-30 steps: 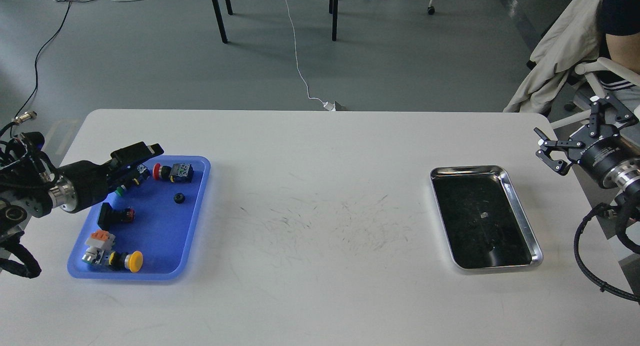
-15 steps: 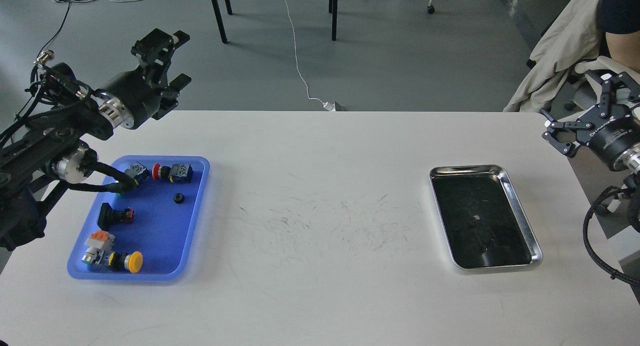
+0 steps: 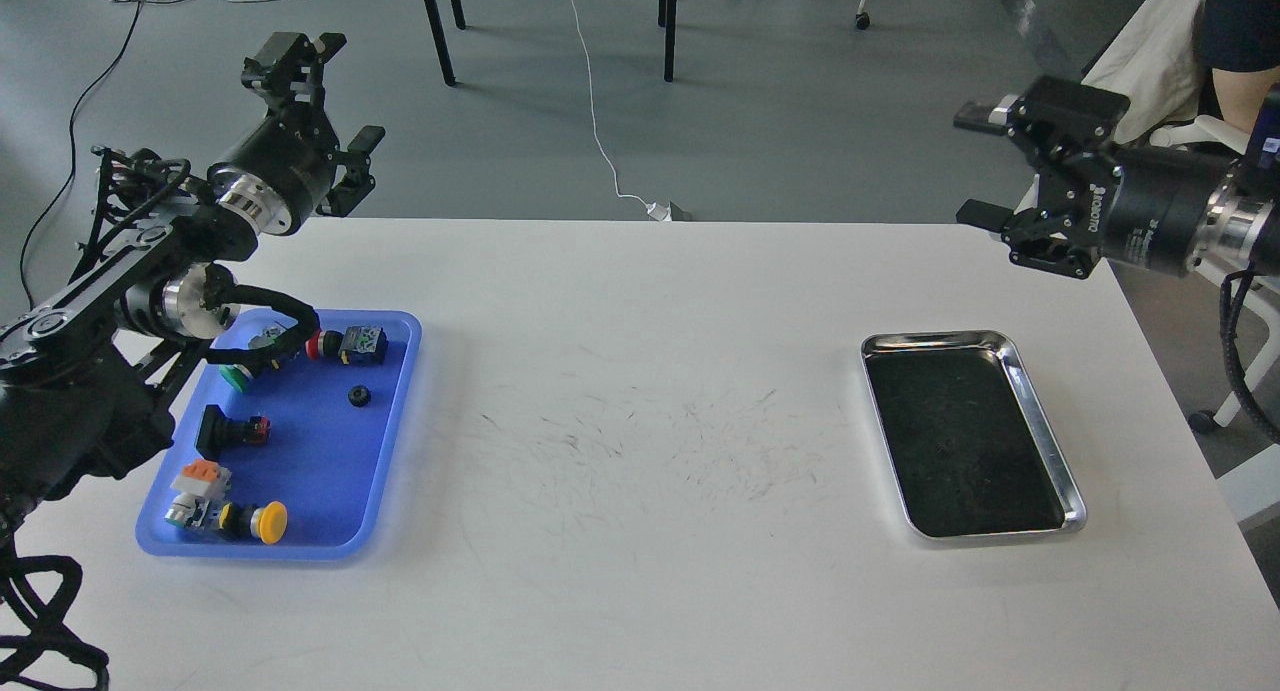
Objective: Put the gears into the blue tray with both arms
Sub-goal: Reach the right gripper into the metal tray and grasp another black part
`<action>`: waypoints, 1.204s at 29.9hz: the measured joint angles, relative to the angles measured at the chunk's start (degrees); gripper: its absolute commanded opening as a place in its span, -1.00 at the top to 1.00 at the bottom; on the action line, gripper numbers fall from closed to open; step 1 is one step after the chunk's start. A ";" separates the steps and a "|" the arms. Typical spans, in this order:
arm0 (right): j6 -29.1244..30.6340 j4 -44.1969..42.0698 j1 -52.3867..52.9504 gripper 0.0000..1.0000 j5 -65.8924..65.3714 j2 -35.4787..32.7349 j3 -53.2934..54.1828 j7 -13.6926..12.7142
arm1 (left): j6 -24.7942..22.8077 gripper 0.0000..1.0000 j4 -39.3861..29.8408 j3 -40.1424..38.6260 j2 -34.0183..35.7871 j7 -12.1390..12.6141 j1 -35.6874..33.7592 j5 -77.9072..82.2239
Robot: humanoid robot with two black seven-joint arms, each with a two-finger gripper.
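- Left gripper [image 3: 325, 101]: raised above the far left corner of the table [image 3: 640, 591], well clear of everything. Fingers spread, nothing between them. I judge it parked high so that it does not shadow the tray below it.
- Right gripper [image 3: 990, 166]: hanging over the far right table edge, pointing inward, well above the surface. Fingers apart, nothing held.
- Blue tray [image 3: 395, 441]: flat on the left side of the table, long side running away from me, within easy reach of my left arm, which suits it as the drop-off.
- Gear [image 3: 358, 396]: one small black toothed ring, lying inside the blue tray toward its right rim, apart from the other parts. Already where the task wants it.
- Push-button switches [image 3: 345, 343]: several, with red, green and yellow caps, scattered along the tray's left and far portions. Not my cargo.
- Steel tray [image 3: 1040, 441]: right side of the table, near my right arm, dark bottom. I can make out no gear in it; small dark pieces would be hard to see there.
- Judgement: no gear visible outside the blue tray, but the task looks still under way.
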 measured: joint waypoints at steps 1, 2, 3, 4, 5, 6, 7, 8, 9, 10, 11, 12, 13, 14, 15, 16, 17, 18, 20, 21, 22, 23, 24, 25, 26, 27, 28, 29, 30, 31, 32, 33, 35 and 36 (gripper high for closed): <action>0.00 0.52 3.69 -0.96 -3.72 0.51 -5.81 -0.24 | -0.03 -1.00 0.01 0.03 0.12 0.04 -0.01 -0.02; -0.01 0.83 6.56 -0.96 -6.50 1.20 -10.38 -0.43 | -0.05 -1.00 0.01 0.05 0.23 0.06 -0.01 -0.03; -0.01 1.03 9.36 -0.96 -9.41 2.01 -15.21 -0.75 | -0.05 -1.00 0.01 0.07 0.29 0.06 -0.01 -0.03; -0.01 1.06 11.72 -0.97 -12.41 3.08 -19.88 -1.31 | -0.02 -1.00 0.01 0.11 0.32 0.06 -0.01 -0.03; -0.01 1.10 13.48 -0.97 -15.01 4.30 -23.70 -1.92 | 0.08 -1.00 0.00 0.15 0.35 0.06 -0.01 -0.03; -0.02 1.08 14.56 -0.97 -16.96 5.36 -26.49 -2.50 | 0.15 -1.00 -0.03 0.18 0.36 0.05 -0.01 -0.03; -0.02 0.99 15.27 -0.97 -18.80 6.47 -29.06 -3.15 | 0.23 -1.00 -0.04 0.23 0.36 0.01 0.02 -0.02; -0.01 0.78 15.59 -0.97 -20.07 7.53 -30.90 -3.72 | 0.29 -1.00 -0.04 0.27 0.37 -0.05 0.07 0.00; -0.02 0.48 15.70 -0.97 -20.75 8.50 -32.11 -4.20 | 0.33 -1.00 -0.05 0.30 0.37 -0.08 0.11 0.02; -0.03 0.08 15.71 -0.97 -21.19 9.56 -33.19 -4.71 | 0.34 -1.00 -0.07 0.31 0.37 -0.10 0.13 0.03; -0.04 -0.27 15.71 -0.97 -21.44 10.46 -33.96 -5.08 | 0.37 -1.00 -0.10 0.32 0.37 -0.12 0.15 0.06; -0.05 -0.65 15.71 -0.96 -21.57 11.18 -34.57 -5.30 | 0.39 -1.00 -0.12 0.34 0.39 -0.14 0.15 0.09; -0.05 -1.15 15.66 -0.96 -21.65 11.88 -35.18 -5.47 | 0.38 -1.00 -0.14 0.37 0.43 -0.14 0.16 0.11; -0.05 -1.94 15.55 -0.96 -21.71 12.68 -35.73 -5.57 | 0.39 -1.00 -0.15 0.38 0.48 -0.14 0.17 0.13; -0.04 -2.64 15.43 -0.96 -21.76 13.26 -36.04 -5.61 | 0.39 -1.00 -0.16 0.38 0.50 -0.14 0.17 0.14; -0.05 -3.54 15.29 -0.96 -21.82 13.95 -36.30 -5.63 | 0.40 -1.00 -0.16 0.38 0.53 -0.14 0.17 0.14; -0.05 -4.49 15.02 -0.96 -21.86 14.66 -36.50 -5.64 | 0.39 -1.00 -0.16 0.38 0.54 -0.14 0.17 0.14; -0.05 -5.32 14.65 -0.96 -21.89 15.34 -36.62 -5.66 | 0.40 -1.00 -0.16 0.37 0.55 -0.14 0.17 0.15; -0.04 -6.56 13.87 -0.96 -21.93 16.70 -36.73 -5.65 | 0.38 -1.00 -0.17 0.36 0.58 -0.14 0.17 0.15; -0.05 -7.22 13.47 -0.96 -21.94 17.43 -36.79 -5.67 | 0.39 -1.00 -0.17 0.35 0.60 -0.14 0.17 0.15; -0.05 -7.78 13.10 -0.95 -21.96 17.98 -36.82 -5.67 | 0.39 -1.00 -0.17 0.33 0.62 -0.14 0.17 0.16; -0.05 -8.51 12.63 -0.95 -21.97 18.57 -36.86 -5.67 | 0.39 -1.00 -0.17 0.33 0.63 -0.14 0.17 0.19; -0.04 -9.24 12.17 -0.94 -21.97 19.14 -36.89 -5.66 | 0.39 -1.00 -0.17 0.33 0.68 -0.15 0.17 0.21; -0.05 -9.79 11.82 -0.93 -21.97 19.56 -36.90 -5.64 | 0.39 -1.00 -0.17 0.32 0.70 -0.16 0.17 0.23; -0.05 -10.39 11.44 -0.93 -21.96 19.96 -36.90 -5.61 | 0.39 -1.00 -0.17 0.31 0.71 -0.19 0.17 0.23; -0.05 -10.96 11.04 -0.91 -21.97 20.33 -36.90 -5.60 | 0.40 -1.00 -0.17 0.31 0.72 -0.20 0.17 0.24; -0.05 -11.35 10.71 -0.90 -21.97 20.61 -36.91 -5.59 | 0.39 -1.00 -0.17 0.31 0.72 -0.20 0.17 0.24; -0.05 -11.65 10.44 -0.90 -21.97 20.79 -36.91 -5.58 | 0.38 -1.00 -0.17 0.31 0.72 -0.21 0.17 0.24; -0.05 -11.96 10.19 -0.89 -21.97 20.96 -36.91 -5.58 | 0.40 -1.00 -0.17 0.31 0.72 -0.21 0.17 0.26; -0.05 -12.27 10.01 -0.86 -21.97 21.15 -36.91 -5.57 | 0.39 -1.00 -0.17 0.31 0.69 -0.22 0.18 0.28; -0.04 -12.52 9.90 -0.84 -21.97 21.33 -36.91 -5.57 | 0.39 -1.00 -0.17 0.31 0.65 -0.22 0.22 0.30; -0.05 -12.87 9.74 -0.82 -21.97 21.56 -36.91 -5.57 | 0.39 -1.00 -0.17 0.31 0.64 -0.22 0.23 0.31; -0.04 -13.50 9.36 -0.63 -22.02 21.95 -36.91 -5.56 | 0.39 -1.00 -0.17 0.31 0.63 -0.22 0.23 0.32; -0.04 -13.86 9.16 -0.45 -22.04 22.23 -36.91 -5.55 | 0.39 -1.00 -0.17 0.31 0.63 -0.22 0.23 0.32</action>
